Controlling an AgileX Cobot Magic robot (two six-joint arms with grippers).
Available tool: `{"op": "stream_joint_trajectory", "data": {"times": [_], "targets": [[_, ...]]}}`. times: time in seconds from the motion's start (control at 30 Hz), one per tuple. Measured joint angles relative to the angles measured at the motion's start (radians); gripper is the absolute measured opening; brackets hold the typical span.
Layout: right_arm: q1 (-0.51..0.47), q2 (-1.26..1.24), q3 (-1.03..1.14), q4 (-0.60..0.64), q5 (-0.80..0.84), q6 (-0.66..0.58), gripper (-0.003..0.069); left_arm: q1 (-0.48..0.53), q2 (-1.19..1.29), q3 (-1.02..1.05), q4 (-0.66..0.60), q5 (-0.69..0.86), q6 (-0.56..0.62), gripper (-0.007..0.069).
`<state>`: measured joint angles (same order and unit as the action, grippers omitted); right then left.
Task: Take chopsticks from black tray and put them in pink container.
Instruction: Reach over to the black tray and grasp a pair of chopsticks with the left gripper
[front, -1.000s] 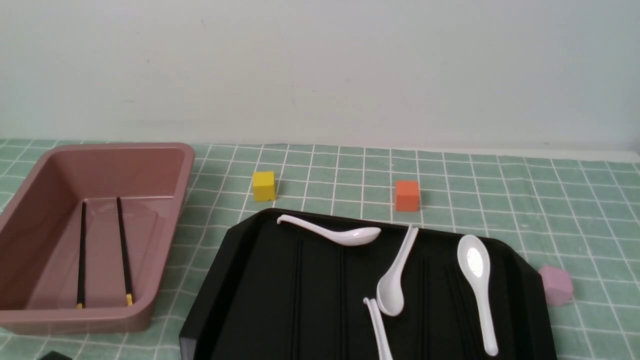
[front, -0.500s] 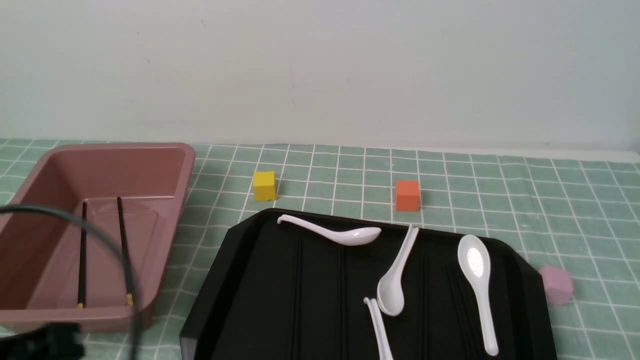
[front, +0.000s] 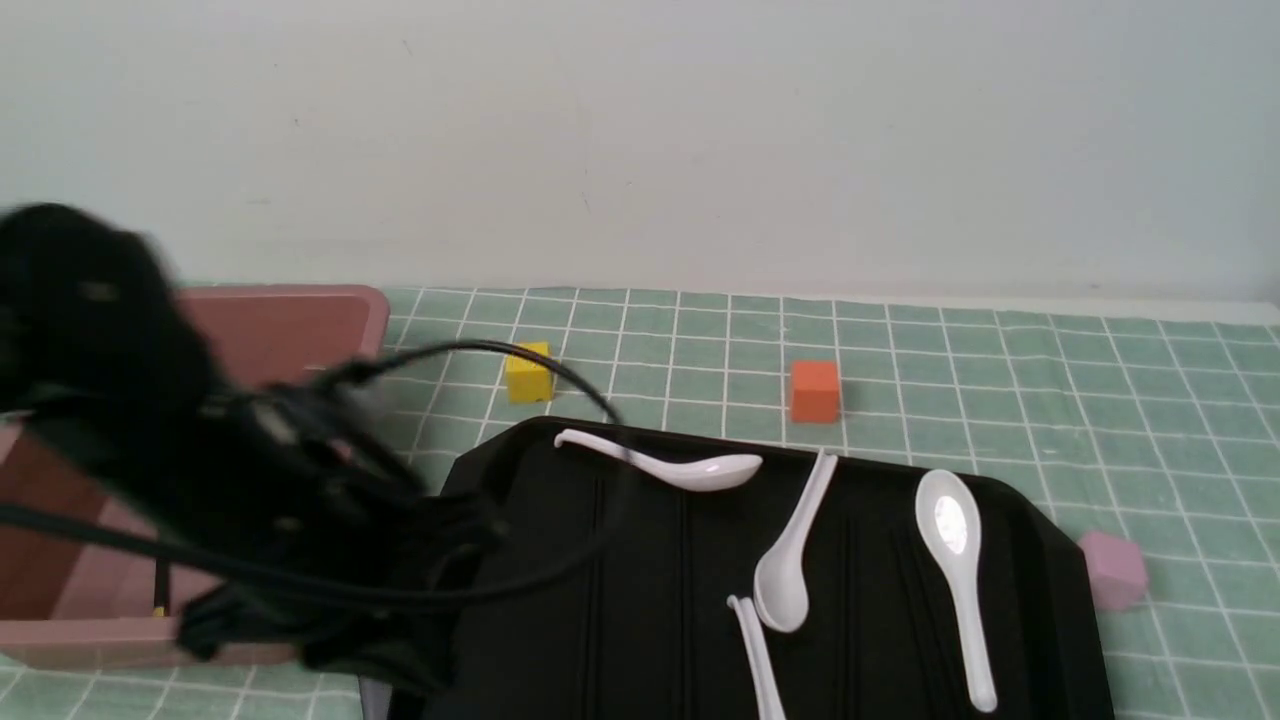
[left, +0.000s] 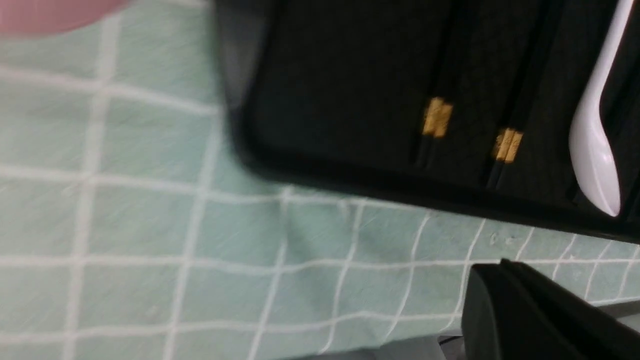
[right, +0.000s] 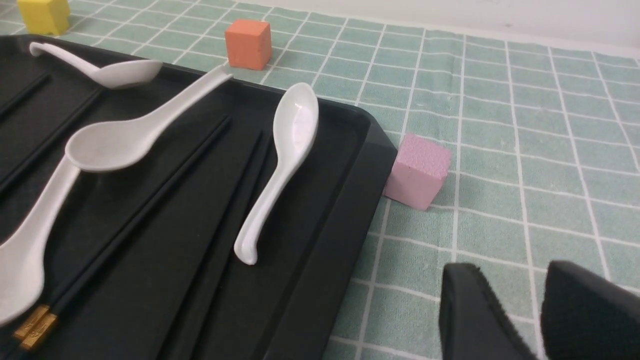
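The black tray holds several chopsticks and white spoons. In the left wrist view two pairs of chopsticks lie side by side near the tray's corner, gold tips showing. My left gripper is shut and empty over the cloth just outside that corner. The blurred left arm covers most of the pink container; one chopstick end shows inside it. My right gripper is open over the cloth beside the tray, in which more chopsticks lie.
White spoons lie on the tray among the sticks. A yellow cube and an orange cube sit behind the tray, and a pale pink cube touches its right corner. A wall closes off the back.
The left arm has swept up from the lower left corner of the front view and now covers the pink container and the tray's left edge. Everything on the table stays put.
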<state>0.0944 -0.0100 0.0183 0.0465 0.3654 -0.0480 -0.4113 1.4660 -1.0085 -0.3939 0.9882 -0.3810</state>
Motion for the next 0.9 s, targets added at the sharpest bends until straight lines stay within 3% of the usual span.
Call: {"op": "stream_joint_trajectory", "data": {"times": [0.1,0.2,0.33,0.53,0.73,0.9], "targets": [[0.0,0.0,0.0,0.0,0.0,0.0,0.024,-0.096,0.084,-0.042,0.058,-0.057,-0.061,0.0008],[0.0,0.0,0.0,0.0,0.0,0.0,0.024,-0.183,0.183,-0.083,0.133,-0.139,-0.159,0.0088],[0.0,0.0,0.0,0.0,0.0,0.0,0.024,-0.204,0.255,-0.09,0.165,-0.231,-0.26,0.0204],[0.0,0.0,0.0,0.0,0.0,0.0,0.024,-0.204,0.341,-0.092,0.244,-0.327,-0.289,0.0347],[0.0,0.0,0.0,0.0,0.0,0.0,0.024,-0.204,0.387,-0.095,0.273,-0.349,-0.291,0.0361],[0.0,0.0,0.0,0.0,0.0,0.0,0.024,-0.204,0.419,-0.102,0.245,-0.34,-0.291,0.0318]]}}
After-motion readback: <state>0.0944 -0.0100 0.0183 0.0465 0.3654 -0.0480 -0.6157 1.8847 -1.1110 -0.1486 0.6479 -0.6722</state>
